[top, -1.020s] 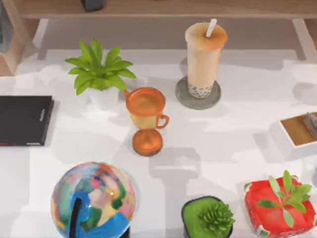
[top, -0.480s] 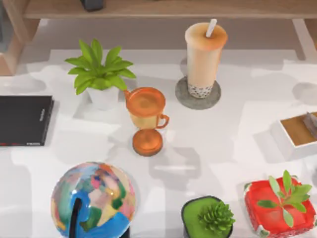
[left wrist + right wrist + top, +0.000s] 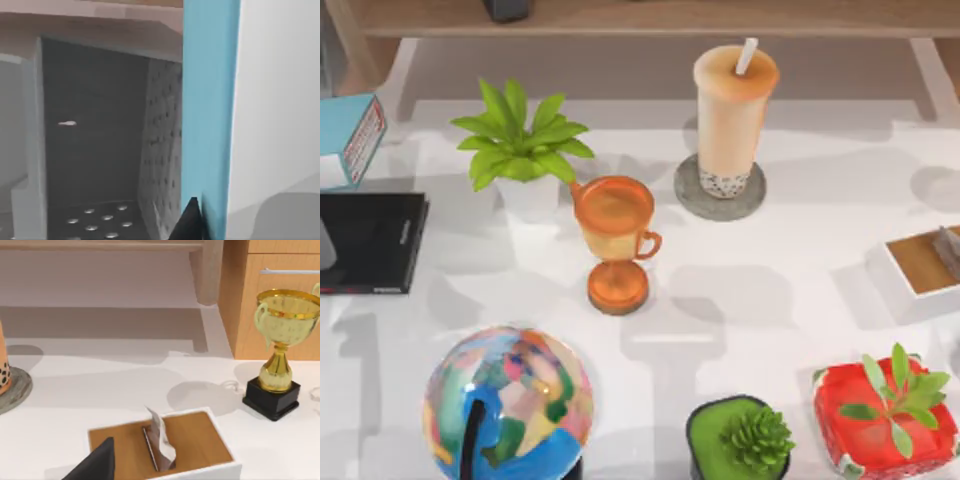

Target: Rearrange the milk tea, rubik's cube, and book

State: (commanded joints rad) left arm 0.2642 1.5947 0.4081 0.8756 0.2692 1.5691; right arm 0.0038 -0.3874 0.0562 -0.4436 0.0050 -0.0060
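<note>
The milk tea [image 3: 733, 120], a tall clear cup with dark pearls and a white straw, stands on a grey coaster [image 3: 692, 200] at the back middle of the table. The book [image 3: 348, 138], teal-blue with white page edges, hangs tilted at the far left back, above the black slab. Its cover [image 3: 207, 115] stands close in the left wrist view, with my left gripper's dark fingertip [image 3: 190, 222] pressed against it. A dark part of my right gripper [image 3: 97, 465] hovers over the white tray at the right. The rubik's cube is out of view.
An orange trophy cup [image 3: 615, 240] stands mid-table beside a potted plant [image 3: 520, 150]. A black slab [image 3: 370, 243] lies at the left. A globe [image 3: 508, 400], a green succulent [image 3: 740, 440] and a red pot [image 3: 885, 415] line the front. The white tray [image 3: 900, 290] and a gold trophy [image 3: 280, 355] are at the right.
The teal-blue book has come into the top view at the far left back. The shadows on the table have shifted. The milk tea has not moved.
</note>
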